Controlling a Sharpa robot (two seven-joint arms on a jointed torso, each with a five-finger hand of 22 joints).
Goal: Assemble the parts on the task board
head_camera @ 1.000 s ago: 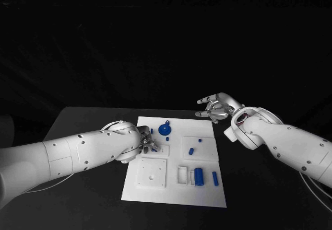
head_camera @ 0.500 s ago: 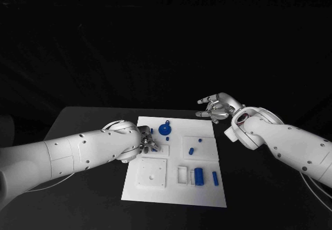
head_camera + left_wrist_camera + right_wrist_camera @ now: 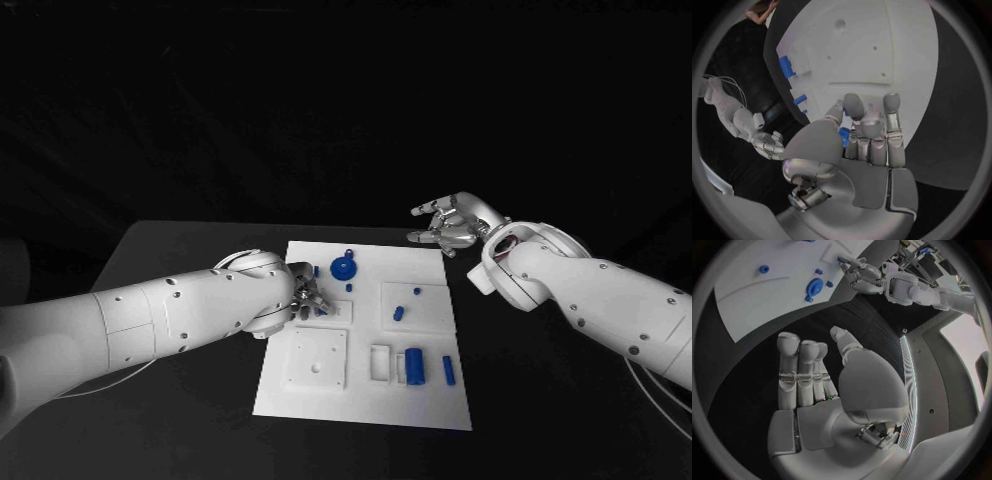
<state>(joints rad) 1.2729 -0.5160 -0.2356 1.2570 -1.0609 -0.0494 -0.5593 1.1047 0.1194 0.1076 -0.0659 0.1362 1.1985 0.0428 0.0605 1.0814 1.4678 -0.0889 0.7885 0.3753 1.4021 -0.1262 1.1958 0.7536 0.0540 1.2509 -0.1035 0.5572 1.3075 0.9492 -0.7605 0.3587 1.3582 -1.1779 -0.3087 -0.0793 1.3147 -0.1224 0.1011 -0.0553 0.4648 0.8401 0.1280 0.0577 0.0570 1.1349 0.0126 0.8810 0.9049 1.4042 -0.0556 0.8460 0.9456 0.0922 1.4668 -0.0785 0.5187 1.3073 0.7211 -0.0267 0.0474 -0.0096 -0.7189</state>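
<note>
The white task board [image 3: 433, 410] lies in the middle of the table. My left hand [image 3: 304, 298] hovers over its left side, and in the left wrist view its thumb and fingers pinch a small blue part [image 3: 844, 135]. A round blue disc [image 3: 343, 270] stands just beyond that hand. Near the board's front right lie a blue cylinder [image 3: 414, 367] and a blue bar [image 3: 449, 371]. Two small blue pieces [image 3: 400, 313] sit in the square recess at the right. My right hand [image 3: 454, 225] floats past the board's far right corner, fingers apart, holding nothing.
A square white plate [image 3: 315, 358] with a small hole occupies the board's front left. The black table [image 3: 173, 260] reaches out on both sides of the board. The right wrist view shows the board [image 3: 748, 295], the disc [image 3: 814, 287] and my left hand [image 3: 861, 272] across from it.
</note>
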